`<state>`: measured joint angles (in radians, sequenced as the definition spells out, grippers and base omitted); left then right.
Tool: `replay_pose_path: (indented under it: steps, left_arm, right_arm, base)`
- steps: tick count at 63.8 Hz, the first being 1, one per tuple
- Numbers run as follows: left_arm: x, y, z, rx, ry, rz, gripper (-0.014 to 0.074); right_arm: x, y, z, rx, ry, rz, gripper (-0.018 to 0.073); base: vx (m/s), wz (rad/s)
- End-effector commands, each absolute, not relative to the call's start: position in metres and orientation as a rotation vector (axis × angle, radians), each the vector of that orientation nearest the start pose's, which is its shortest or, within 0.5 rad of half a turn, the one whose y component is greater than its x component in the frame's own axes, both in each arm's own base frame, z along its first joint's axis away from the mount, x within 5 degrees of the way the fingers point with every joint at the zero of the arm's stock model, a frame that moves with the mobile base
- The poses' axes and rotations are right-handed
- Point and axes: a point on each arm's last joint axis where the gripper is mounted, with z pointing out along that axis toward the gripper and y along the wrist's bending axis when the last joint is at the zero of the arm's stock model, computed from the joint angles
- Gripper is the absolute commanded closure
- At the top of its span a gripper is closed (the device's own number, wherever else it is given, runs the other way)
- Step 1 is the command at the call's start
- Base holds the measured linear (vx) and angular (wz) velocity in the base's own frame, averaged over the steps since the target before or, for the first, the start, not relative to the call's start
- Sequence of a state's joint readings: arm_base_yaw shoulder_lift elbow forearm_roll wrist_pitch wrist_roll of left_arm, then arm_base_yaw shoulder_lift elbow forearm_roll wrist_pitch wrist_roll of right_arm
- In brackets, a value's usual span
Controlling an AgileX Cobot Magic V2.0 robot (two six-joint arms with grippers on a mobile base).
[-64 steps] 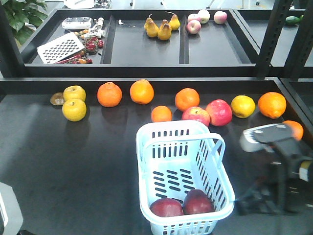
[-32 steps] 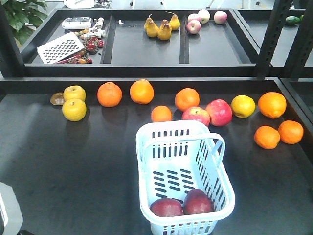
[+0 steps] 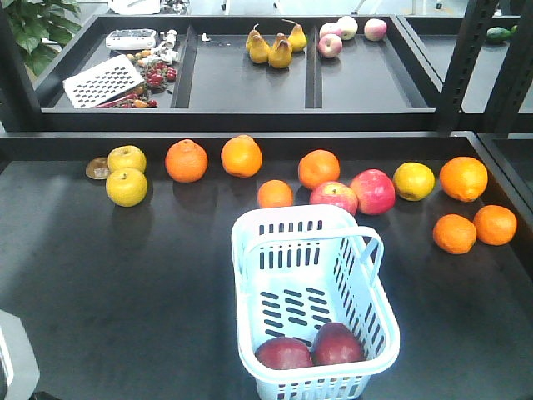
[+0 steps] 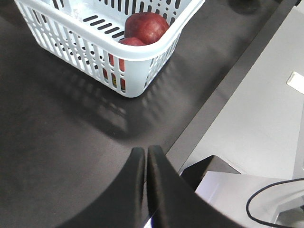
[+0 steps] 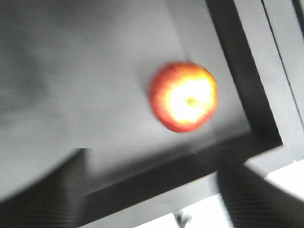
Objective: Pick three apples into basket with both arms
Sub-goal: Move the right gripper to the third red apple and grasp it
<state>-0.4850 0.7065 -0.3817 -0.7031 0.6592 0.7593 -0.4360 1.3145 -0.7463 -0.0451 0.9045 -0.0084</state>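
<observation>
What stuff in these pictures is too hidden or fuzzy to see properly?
- Both arms: mostly out of the front view.
- Right wrist view: motion-blurred. The fruit near the table's corner looks red with a yellow patch; its kind is unsure. The right fingers are only dark smears at the bottom edge.
- Two apples in the basket: the near wall covers their lower parts.
- Third apple: I can't find it for sure.
- Top-left shelf items: too small to name.
</observation>
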Motion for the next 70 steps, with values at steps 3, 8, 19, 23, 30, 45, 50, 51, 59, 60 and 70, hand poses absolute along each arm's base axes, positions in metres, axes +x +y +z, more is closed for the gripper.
replay_pose_path:
  steps: [3,8,19,23,30,45,50,51,59,60,70]
  left_arm:
    - [0.093,-0.089,0.250,0.872,2.110,-0.656,0.0603]
    - [0.093,-0.089,0.250,0.872,2.110,-0.656,0.0603]
    - [0.093,-0.089,0.250,0.872,2.110,-0.656,0.0603]
    - [0.093,-0.089,0.250,0.872,2.110,-0.656,0.0603]
    - [0.093,-0.089,0.250,0.872,2.110,-0.656,0.0603]
    - [0.093,-0.089,0.250,0.872,2.110,-0.656,0.0603]
    - [0.093,-0.089,0.250,0.872,2.110,-0.656,0.0603]
    - [0.093,-0.089,0.250,0.872,2.110,-0.656,0.0603]
    - [0.093,-0.089,0.250,0.872,2.110,-0.656,0.0603]
    - [0.093,-0.089,0.250,0.872,2.110,-0.656,0.0603]
    - [0.093,-0.089,0.250,0.872,2.110,-0.656,0.0603]
  right_arm:
    - [0.200,-0.115,0.212,0.690,2.895,-0.138,-0.0169]
    - [0.201,-0.123,0.202,0.748,2.922,-0.128,-0.0168]
    - [0.204,-0.131,0.190,0.785,2.930,-0.153,-0.0140]
    - [0.205,-0.132,0.187,0.782,2.928,-0.153,-0.0125]
    - [0.207,-0.133,0.183,0.781,2.938,-0.151,-0.0105]
    - [0.214,-0.137,0.171,0.759,2.932,-0.150,-0.0090]
    - [0.216,-0.139,0.167,0.756,2.930,-0.150,-0.0088]
    - [0.217,-0.139,0.166,0.755,2.929,-0.150,-0.0088]
    - [0.221,-0.141,0.155,0.740,2.940,-0.147,-0.0084]
    - [0.222,-0.142,0.153,0.740,2.941,-0.146,-0.0083]
    - [0.227,-0.145,0.134,0.723,2.970,-0.144,-0.0076]
  base:
    - [0.00,0.00]
    - [0.00,0.00]
    - [0.00,0.00]
    - [0.00,0.00]
    - [0.00,0.00]
    - [0.00,0.00]
    - [0.00,0.00]
    - [0.00,0.00]
    - [0.00,0.00]
    - [0.00,0.00]
    - [0.00,0.00]
